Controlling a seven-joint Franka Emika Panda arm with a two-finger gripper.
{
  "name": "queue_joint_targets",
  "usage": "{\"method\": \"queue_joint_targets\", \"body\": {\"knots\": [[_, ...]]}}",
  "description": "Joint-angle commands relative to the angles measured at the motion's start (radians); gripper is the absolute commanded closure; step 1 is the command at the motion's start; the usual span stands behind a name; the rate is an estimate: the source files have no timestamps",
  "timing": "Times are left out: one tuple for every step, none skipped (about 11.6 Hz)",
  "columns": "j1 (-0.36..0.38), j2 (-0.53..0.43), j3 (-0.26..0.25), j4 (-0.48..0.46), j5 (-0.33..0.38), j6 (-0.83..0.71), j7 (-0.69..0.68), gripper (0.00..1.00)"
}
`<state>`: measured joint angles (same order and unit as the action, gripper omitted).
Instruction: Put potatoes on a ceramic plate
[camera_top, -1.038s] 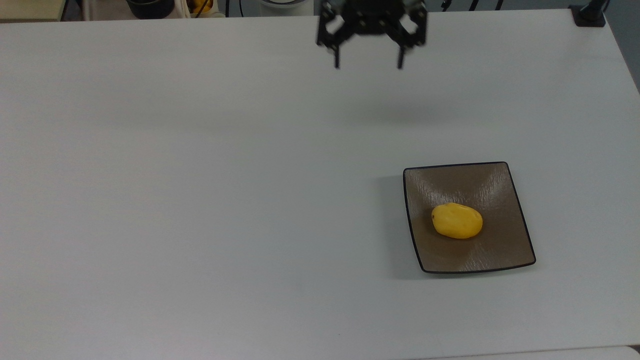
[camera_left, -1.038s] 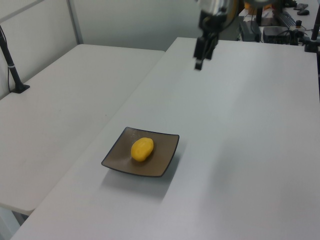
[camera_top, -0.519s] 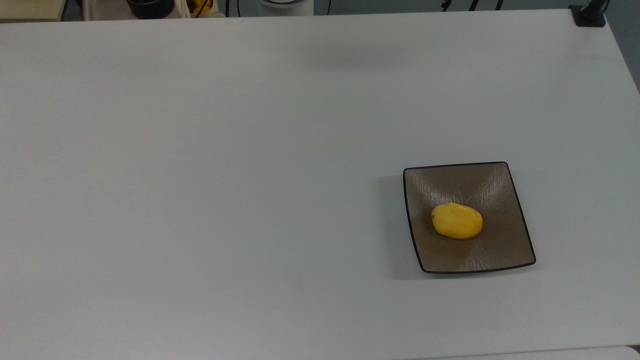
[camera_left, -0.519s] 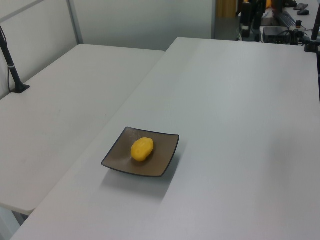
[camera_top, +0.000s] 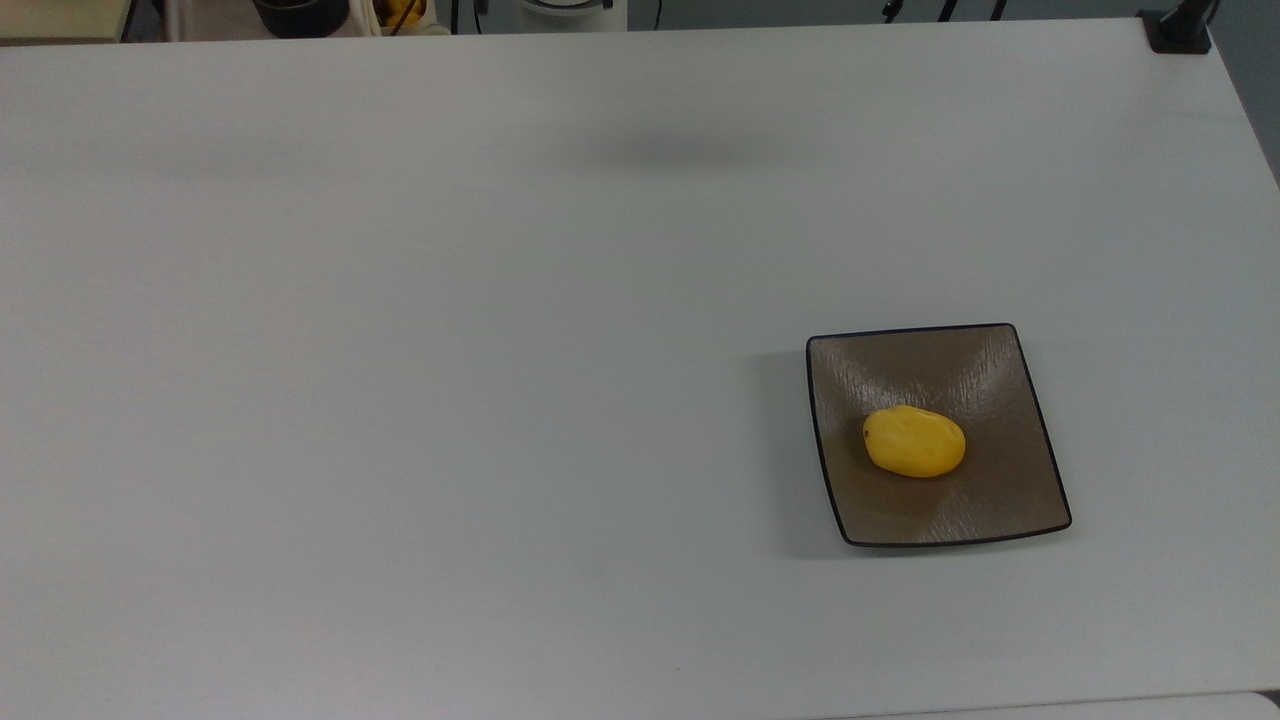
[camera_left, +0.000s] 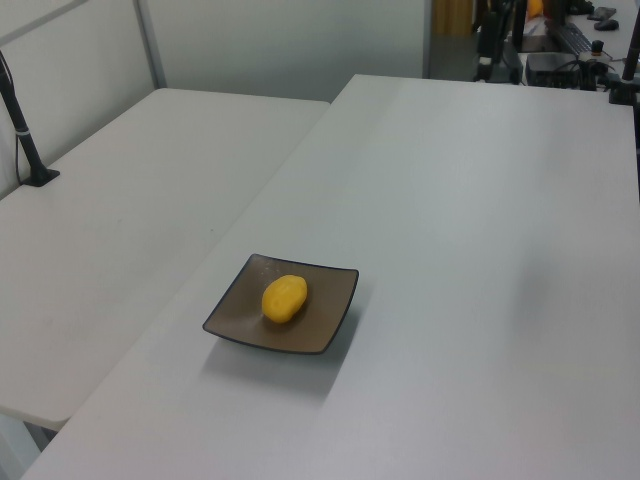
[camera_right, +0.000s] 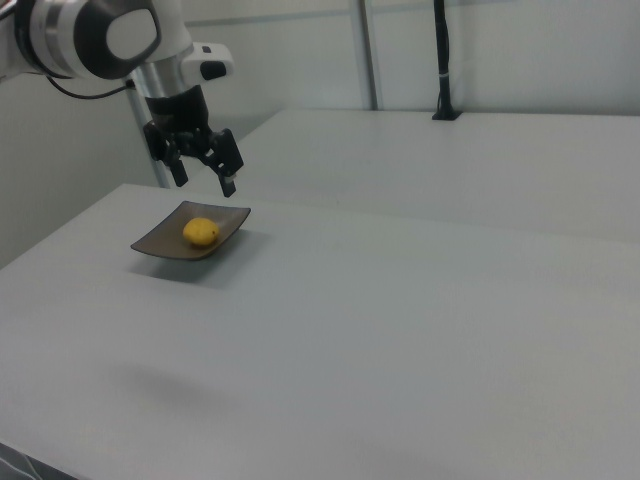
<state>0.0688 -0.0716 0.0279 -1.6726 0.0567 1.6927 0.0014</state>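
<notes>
The small bright yellow oval potato (camera_top: 914, 441) lies at the centre of the square glossy brown ceramic plate (camera_top: 1000, 500), lower right in the top view. In the right view's upper left, the black two-finger gripper (camera_right: 204, 182) hangs spread wide, holding nothing.

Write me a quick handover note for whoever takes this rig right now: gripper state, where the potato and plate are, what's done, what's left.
Gripper: open and empty, raised in the air clear of the table in the right view.
Small bright yellow oval potato: lying near the middle of the square glossy brown ceramic plate, nothing touching it.
Plate: flat on the white table, toward the top view's right and lower half.
Done: the potato is on the plate and released.
Left: no other potato is on the table, so the placing looks complete; probably just park the arm.
</notes>
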Motion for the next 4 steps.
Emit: {"method": "queue_joint_targets", "body": {"knots": [[-0.007,0.033,0.003,-0.003,0.015,0.071,-0.052,0.00],[-0.003,0.035,0.001,-0.003,0.015,0.071,-0.052,0.00],[-0.001,0.039,0.003,-0.001,0.017,0.071,-0.052,0.00],[0.000,0.046,0.003,0.001,0.017,0.071,-0.052,0.00]]}}
